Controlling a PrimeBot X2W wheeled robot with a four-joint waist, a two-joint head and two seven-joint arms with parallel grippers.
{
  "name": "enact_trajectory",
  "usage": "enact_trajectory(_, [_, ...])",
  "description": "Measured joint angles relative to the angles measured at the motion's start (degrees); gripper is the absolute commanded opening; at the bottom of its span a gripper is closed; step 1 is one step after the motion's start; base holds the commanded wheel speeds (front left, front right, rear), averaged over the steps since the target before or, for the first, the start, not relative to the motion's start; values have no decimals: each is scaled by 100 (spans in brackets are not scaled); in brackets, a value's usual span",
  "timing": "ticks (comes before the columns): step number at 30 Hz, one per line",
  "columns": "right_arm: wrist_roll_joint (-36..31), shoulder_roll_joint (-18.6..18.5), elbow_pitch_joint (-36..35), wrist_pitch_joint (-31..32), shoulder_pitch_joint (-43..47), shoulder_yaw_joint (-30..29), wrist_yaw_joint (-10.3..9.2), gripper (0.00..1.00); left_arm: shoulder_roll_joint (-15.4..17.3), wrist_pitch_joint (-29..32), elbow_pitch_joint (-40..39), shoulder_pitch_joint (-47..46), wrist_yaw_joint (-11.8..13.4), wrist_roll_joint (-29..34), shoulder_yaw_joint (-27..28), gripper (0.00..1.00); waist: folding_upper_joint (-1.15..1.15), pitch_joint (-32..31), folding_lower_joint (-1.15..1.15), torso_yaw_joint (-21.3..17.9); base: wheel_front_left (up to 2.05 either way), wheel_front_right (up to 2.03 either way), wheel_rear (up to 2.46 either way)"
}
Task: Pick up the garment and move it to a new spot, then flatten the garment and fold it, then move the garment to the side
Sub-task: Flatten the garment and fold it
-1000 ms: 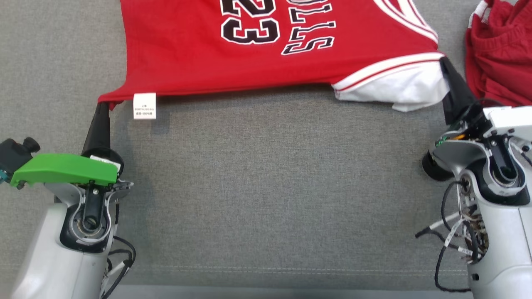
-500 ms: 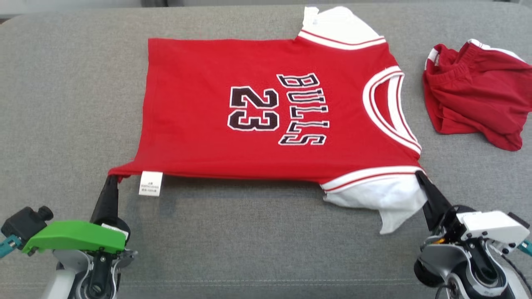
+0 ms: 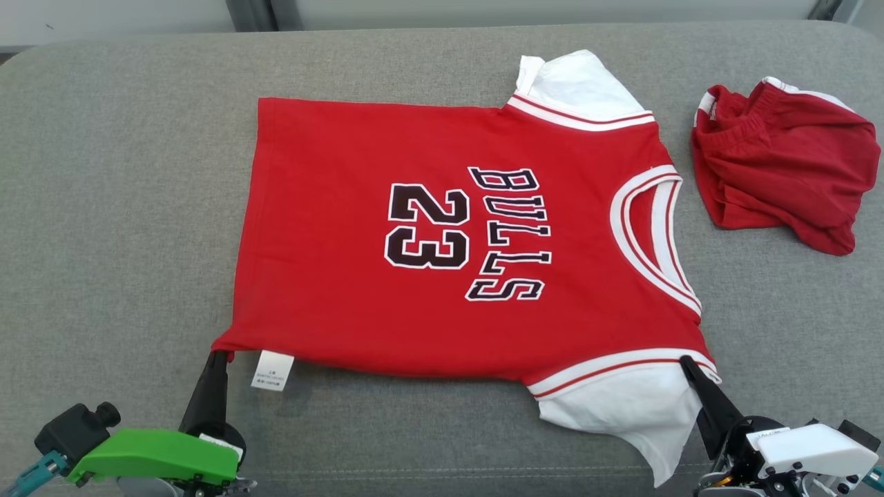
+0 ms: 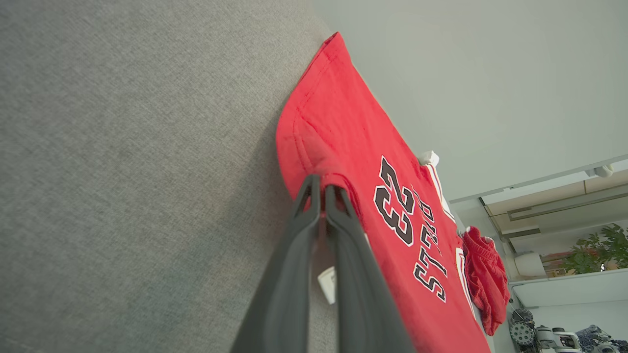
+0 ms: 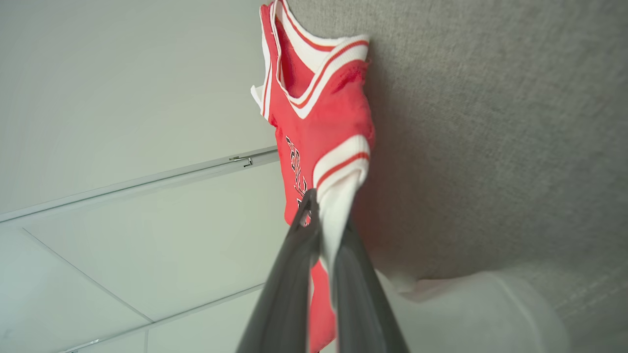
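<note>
Left gripper (image 3: 219, 357) clamped on the near hem corner of the red jersey (image 3: 331, 290). Right gripper (image 3: 687, 364) clamped on its near white sleeve. Jersey lies spread, print up, on the grey cushion (image 3: 103, 207). Crumpled red shorts (image 3: 780, 179) lie apart, to the right.

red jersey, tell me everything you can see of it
The red jersey is a small, soft-looking shirt with white sleeves, red-and-white striped trim at collar and shoulders, and black "23" and "BULLS" outlined in white. It lies spread nearly flat, front up, on the grey cushion, collar toward the robot's right. The left tool pinches its near hem corner, beside a white care label; the right tool pinches the near white sleeve. That near edge looks slightly lifted.
</note>
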Motion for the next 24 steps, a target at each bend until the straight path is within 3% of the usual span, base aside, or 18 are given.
enact_trajectory(7, [-458, -257, -80, -104, 24, 102, 0, 1, -25, -53, -114, 149, 67, 141, -122, 0, 0, 92, 0, -11, 0, 0, 0])
enact_trajectory(12, [-717, -357, -11, -104, 24, 292, 0, 38, -31, -58, -200, 153, 118, 229, -153, 0, 0, 136, 0, 10, 0, 0, 0])
enact_trajectory(15, [-764, -356, 55, -103, 24, 372, 0, 50, -59, -78, -216, 177, 134, 229, -151, 0, 0, 159, 0, 21, 0, 0, 0])
enact_trajectory(16, [-801, -366, 67, -98, 24, 423, 0, 79, -81, -111, -216, 186, 135, 229, -144, 0, 0, 165, 0, 22, 0, 0, 0])
enact_trajectory(17, [-831, -376, 75, -81, 24, 488, 0, 99, -105, -126, -216, 200, 135, 229, -134, 0, 0, 169, 0, 22, 0, 0, 0])
enact_trajectory(24, [-903, -475, 168, 113, 47, 776, 0, 100, -159, -154, -226, 278, 182, 229, -147, 0, 0, 187, 0, -17, 0, 0, 0])
